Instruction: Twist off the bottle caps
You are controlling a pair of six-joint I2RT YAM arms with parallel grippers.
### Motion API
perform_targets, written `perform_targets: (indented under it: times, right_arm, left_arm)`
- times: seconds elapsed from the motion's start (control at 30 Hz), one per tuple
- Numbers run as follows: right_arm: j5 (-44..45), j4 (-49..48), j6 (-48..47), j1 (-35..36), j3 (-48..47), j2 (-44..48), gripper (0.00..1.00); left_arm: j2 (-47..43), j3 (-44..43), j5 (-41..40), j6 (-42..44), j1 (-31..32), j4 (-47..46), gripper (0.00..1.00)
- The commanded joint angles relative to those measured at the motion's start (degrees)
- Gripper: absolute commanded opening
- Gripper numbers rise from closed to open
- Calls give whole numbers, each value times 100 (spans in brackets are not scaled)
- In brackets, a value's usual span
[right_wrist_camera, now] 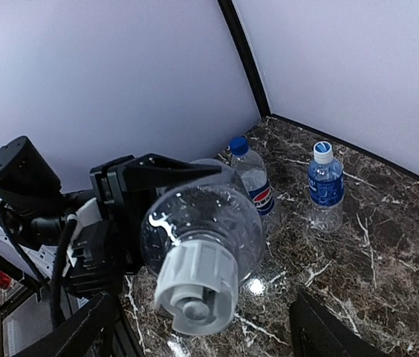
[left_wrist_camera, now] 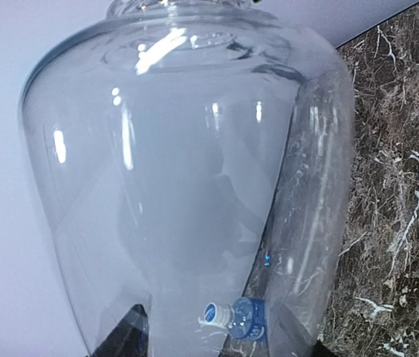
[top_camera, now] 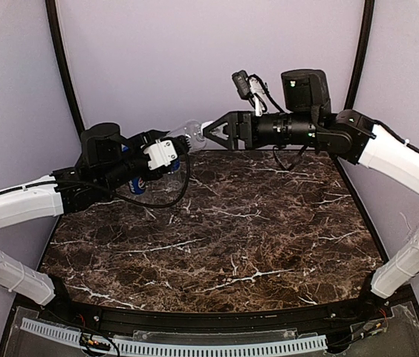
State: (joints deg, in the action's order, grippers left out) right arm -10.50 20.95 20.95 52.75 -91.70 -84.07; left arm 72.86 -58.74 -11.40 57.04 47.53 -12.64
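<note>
Though poised to either side of the white cap (right_wrist_camera: 197, 286), gripped nothing with the right gripper (top_camera: 211, 132): jaws spread wide, touching neither the cap nor anything else. Found that cap nearest the right wrist lens, lower centre of the frame, seated on its neck and pointing at the camera. Just behind it, held the unlabelled bottle (right_wrist_camera: 209, 223) level in the air with the left gripper (top_camera: 178, 143), jaws closed partway on the clear body, left of centre in the top view and above the far edge of the desk.

Judged the step in hand as unscrewing this first cap, not yet off. Judged the next move to call for closing the right jaws squarely on the cap, then turning about the bottle's axis, with a firm hold on the left to stop the thin body spinning or buckling.

Further back, toward the upper right of the wrist frame, left the Pepsi bottle (right_wrist_camera: 254, 182) upright under its dark blue cap (right_wrist_camera: 238, 145). To its right and apart, left the water bottle (right_wrist_camera: 325, 190) upright under its pale cap (right_wrist_camera: 322, 152).

Beneath, showed a dark brown marbled desk (top_camera: 232, 238), white-veined and glossy. Beyond, closed off by plain pale lilac walls (top_camera: 195, 52) and black curved posts (top_camera: 65, 67).
</note>
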Motion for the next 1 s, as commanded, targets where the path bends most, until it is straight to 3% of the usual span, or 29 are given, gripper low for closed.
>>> perform_targets:
  times: [0.0, 0.5, 0.63, 0.7, 0.73, 0.83, 0.97]
  right_arm:
    - [34, 167, 587, -2, -183, -45, 76]
    - [-177, -11, 368, -19, -592, -501, 44]
    - [-202, -30, 304, -28, -575, -510, 22]
    - [-221, -74, 177, -28, -526, -481, 6]
    - [-247, -106, 58, -28, -486, -468, 0]
    - [-479, -279, -733, -15, -260, -372, 0]
    - [-743, -169, -2737, 264, 179, -143, 0]
  left_arm:
    - [-5, 107, -254, 274, 29, -531, 28]
    - [-16, 77, -60, 265, 31, -328, 28]
    - [-17, 78, -29, 264, 37, -324, 28]
    - [-32, 86, 26, 249, 36, -274, 28]
    - [-43, 83, 99, 192, 37, -182, 28]
    - [-99, -44, 537, -26, 37, 643, 28]
    - [-165, -249, 1580, -331, 36, 1919, 27]
